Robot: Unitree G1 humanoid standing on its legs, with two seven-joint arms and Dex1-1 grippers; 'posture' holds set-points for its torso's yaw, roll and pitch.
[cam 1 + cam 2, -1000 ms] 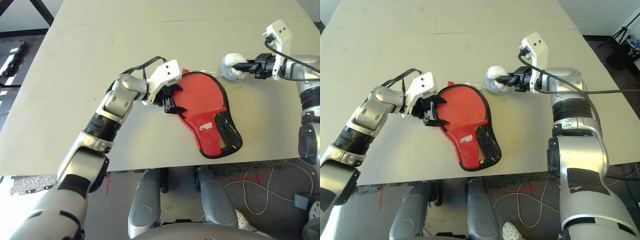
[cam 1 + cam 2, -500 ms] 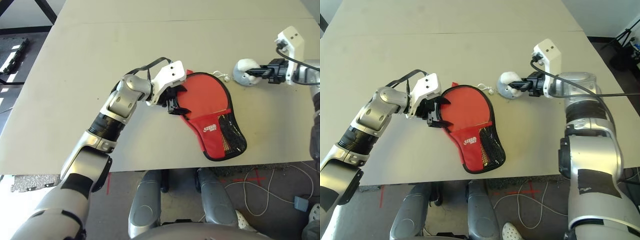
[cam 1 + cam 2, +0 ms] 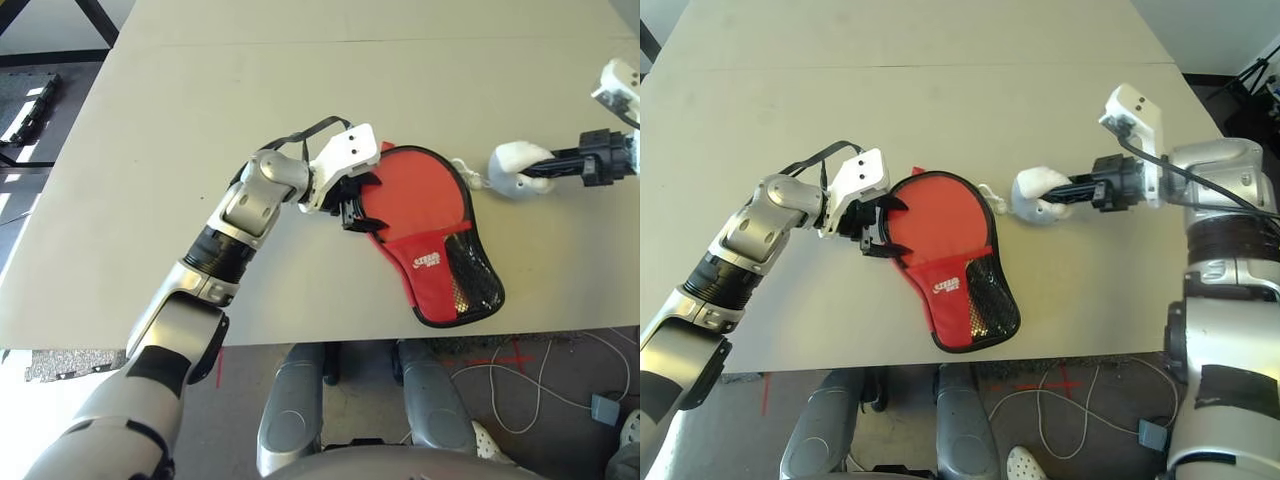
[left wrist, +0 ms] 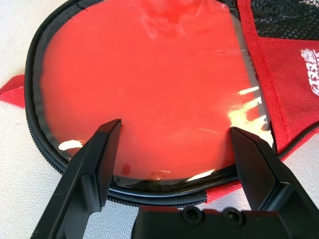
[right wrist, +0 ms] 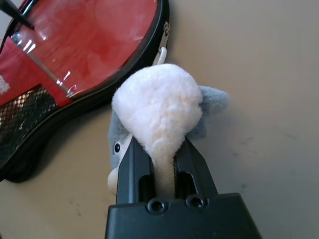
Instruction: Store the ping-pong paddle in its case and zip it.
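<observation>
Red fabric, black-trimmed paddle case point(image 3: 433, 275) lies on the pale bench point(image 3: 200, 90) in the left eye view; over the last second the white-and-grey plush toy point(image 3: 512, 170), pinched in the right claw point(image 3: 527, 168), has moved to the robot's right and nearer its body, which probably draws the zip along.

Left wrist view: the left claw point(image 4: 176, 125) is spread wide at the case's edge; the red round paddle blade point(image 4: 144, 84) appears to lie inside, behind clear plastic.

Right wrist view: the metal zip pull point(image 5: 166, 31) sits on the case's rim beside the toy; zipping looks underway, unfinished.
</observation>
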